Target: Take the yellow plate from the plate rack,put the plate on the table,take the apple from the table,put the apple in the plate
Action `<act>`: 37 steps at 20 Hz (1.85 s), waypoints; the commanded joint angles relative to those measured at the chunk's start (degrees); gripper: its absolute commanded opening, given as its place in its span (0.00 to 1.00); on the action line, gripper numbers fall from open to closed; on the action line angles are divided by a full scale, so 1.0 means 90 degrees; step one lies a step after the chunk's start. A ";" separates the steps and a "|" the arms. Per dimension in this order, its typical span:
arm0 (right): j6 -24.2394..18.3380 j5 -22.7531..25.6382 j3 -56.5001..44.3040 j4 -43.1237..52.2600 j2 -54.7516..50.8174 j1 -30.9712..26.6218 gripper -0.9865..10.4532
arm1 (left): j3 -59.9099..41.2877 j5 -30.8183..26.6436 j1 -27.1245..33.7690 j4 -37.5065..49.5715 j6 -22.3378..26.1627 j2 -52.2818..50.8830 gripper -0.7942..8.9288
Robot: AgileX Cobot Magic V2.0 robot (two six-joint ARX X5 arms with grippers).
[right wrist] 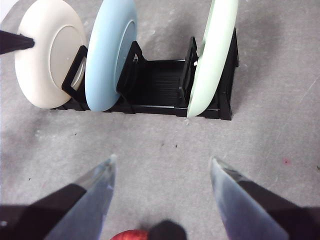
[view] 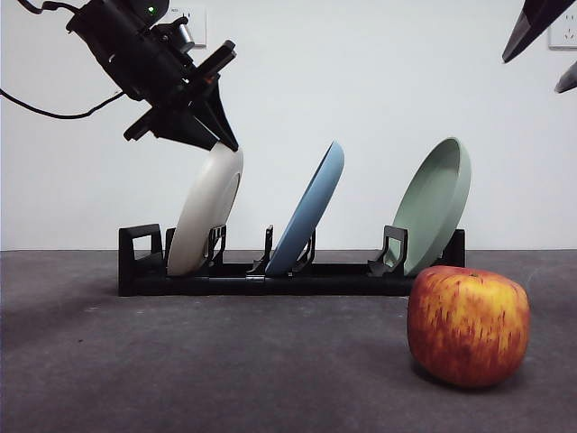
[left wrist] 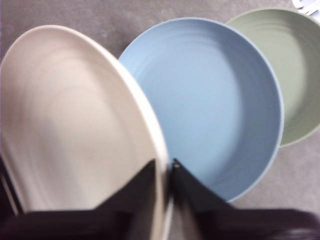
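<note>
Yellow plate (view: 206, 209) leans in the leftmost slot of the plate rack (view: 270, 275), its upper rim pinched between the closed jaws of the left hand (view: 219, 137), which reaches down from the upper left in the front view. The left wrist view shows what the front view does not: one dark jaw on each face of the cream rim, the plate's hollow side turned toward the camera. Next along the rack stand a blue plate (view: 309, 210) and a sage-green plate (view: 436, 204), both tilted the same way. The apple (view: 468, 326) sits on the table (view: 180, 361) in front of the rack's right end, overlapping the green plate's lower edge in the front view. The right hand (right wrist: 162, 200) hangs above the apple, jaws spread wide; its wrist view catches only the fruit's red top at the frame's edge.
</note>
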 commanded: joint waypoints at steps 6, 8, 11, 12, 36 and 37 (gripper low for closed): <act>-0.0049 -0.0007 0.0019 0.0019 0.0019 0.0005 0.36 | 0.0289 0.0165 -0.0255 -0.0697 0.0267 -0.0869 0.07; -0.0049 -0.0007 0.0019 0.0019 0.0019 0.0005 0.36 | 0.0622 0.0151 -0.0408 -0.1462 0.0627 -0.1214 0.07; -0.0049 -0.0010 0.0019 0.0019 0.0019 0.0005 0.36 | 0.0950 0.0036 -0.0835 -0.2815 0.1365 -0.1846 0.07; -0.0049 -0.0010 0.0019 0.0017 0.0019 0.0005 0.36 | 0.0950 -0.0107 -0.0991 -0.3084 0.1474 -0.2057 0.07; -0.0049 -0.0005 0.0019 0.0024 0.0017 0.0005 0.36 | -0.2705 -0.4206 -0.4760 -0.1921 0.0687 -0.1719 0.07; -0.0049 -0.0005 0.0019 0.0024 0.0017 0.0005 0.36 | -0.2705 -0.4226 -0.4760 -0.1872 0.0789 -0.1479 0.07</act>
